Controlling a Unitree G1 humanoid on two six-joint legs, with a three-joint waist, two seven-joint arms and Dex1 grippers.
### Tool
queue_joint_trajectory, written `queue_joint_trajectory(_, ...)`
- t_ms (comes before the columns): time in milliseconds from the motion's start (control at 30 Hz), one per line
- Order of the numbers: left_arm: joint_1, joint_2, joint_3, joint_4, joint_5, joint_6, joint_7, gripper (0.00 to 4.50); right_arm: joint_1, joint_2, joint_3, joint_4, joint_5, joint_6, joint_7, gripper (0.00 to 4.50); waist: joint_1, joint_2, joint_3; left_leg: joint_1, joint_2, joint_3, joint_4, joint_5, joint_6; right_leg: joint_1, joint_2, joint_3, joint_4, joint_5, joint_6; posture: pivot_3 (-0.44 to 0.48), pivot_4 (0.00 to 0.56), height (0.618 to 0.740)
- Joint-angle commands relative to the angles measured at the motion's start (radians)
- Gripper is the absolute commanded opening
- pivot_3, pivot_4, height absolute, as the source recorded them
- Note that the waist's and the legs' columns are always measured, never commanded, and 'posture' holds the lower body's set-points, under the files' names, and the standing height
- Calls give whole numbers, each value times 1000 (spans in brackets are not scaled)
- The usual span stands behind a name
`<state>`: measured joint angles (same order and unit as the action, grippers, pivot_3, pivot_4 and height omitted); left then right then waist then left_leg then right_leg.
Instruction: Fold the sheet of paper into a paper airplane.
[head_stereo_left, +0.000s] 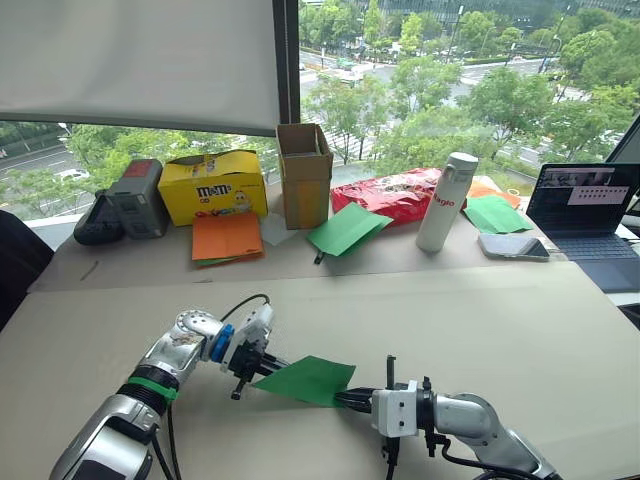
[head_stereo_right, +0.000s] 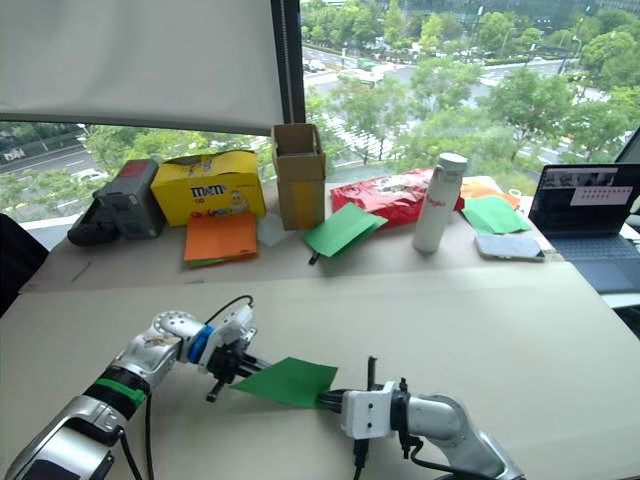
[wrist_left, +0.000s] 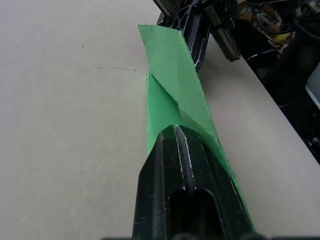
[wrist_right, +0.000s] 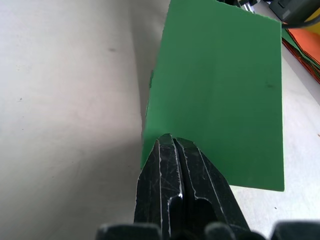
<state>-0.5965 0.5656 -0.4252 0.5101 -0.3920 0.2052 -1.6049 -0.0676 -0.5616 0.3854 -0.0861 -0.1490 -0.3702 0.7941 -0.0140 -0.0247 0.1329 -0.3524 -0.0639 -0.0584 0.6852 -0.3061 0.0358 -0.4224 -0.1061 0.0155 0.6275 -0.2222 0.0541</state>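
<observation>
Bright green thin paper, the sheet of paper (head_stereo_left: 305, 380), is held just above the near part of the beige table (head_stereo_left: 480, 310), pinched from both ends. Left gripper (head_stereo_left: 262, 367): black fingers pressed together on the sheet's left edge; the left wrist view shows the paper doubled over with a diagonal crease (wrist_left: 172, 97) running ahead of the fingertips. Right gripper (head_stereo_left: 348, 398): fingers likewise clamped tight, no gap visible, on the sheet's near right corner; the right wrist view shows a flat green face (wrist_right: 220, 95) spreading out beyond the fingertips. The two grippers point toward each other with the sheet spanning between them. Table surface is plain and matte. Farther back, along the window side: orange sheets (head_stereo_left: 227, 238) stacked flat, a loose green sheet (head_stereo_left: 345, 228) beside a tall brown cardboard box (head_stereo_left: 304, 172), a yellow candy box (head_stereo_left: 212, 186), a dark grey device (head_stereo_left: 136, 197), a red snack bag (head_stereo_left: 392, 192), a white bottle (head_stereo_left: 446, 200) standing upright, more green paper (head_stereo_left: 496, 214) over an orange sheet, a phone (head_stereo_left: 512, 246) lying flat, and an open laptop (head_stereo_left: 585, 215) at the right. A white roller blind (head_stereo_left: 140, 60) covers the upper left of the window; green trees (head_stereo_left: 450, 90) and a road lie outside.
</observation>
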Motion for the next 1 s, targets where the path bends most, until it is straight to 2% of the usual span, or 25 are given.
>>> queue_joint_trajectory(33,-2,-39,-56,19,-1,-30,-9,0,9,-9,27,40,-30,32,17,84,0,0,0,0,0,0,0,0,0,0,0,0,0,0,0,0,150,740)
queue_joint_trajectory(167,-11,-69,-52,67,27,-63,-9,0,2,-12,31,49,-33,25,25,84,1,1,-1,1,0,0,0,0,0,2,0,0,0,0,0,0,150,740)
queue_joint_trajectory(300,-47,-55,53,124,35,-65,1,0,0,-14,34,56,-34,19,28,84,2,1,-1,2,0,0,1,0,0,2,0,0,0,0,0,0,150,740)
queue_joint_trajectory(467,-85,14,225,150,5,-71,55,0,-10,-22,48,68,-29,15,46,84,-2,0,-1,1,1,0,3,0,0,0,2,0,2,0,0,0,150,740)
queue_joint_trajectory(600,-21,82,324,-78,-69,48,67,0,-26,-30,65,78,-11,42,89,84,-2,1,0,0,1,0,3,0,0,0,1,0,1,0,0,0,150,740)
queue_joint_trajectory(767,130,139,369,-438,-177,247,119,0,-44,-32,74,86,5,71,133,84,-4,1,0,0,3,0,3,-1,-1,0,1,1,1,0,0,0,150,740)
queue_joint_trajectory(900,323,165,304,-589,-99,186,144,0,-61,-29,84,92,13,84,158,84,-3,5,-1,1,4,0,2,-2,0,0,2,1,1,0,0,0,150,740)
queue_joint_trajectory(1000,391,144,279,-620,-47,146,205,0,-67,-30,85,92,17,88,170,84,2,4,-1,2,4,1,2,-2,0,0,2,1,1,0,0,0,150,740)
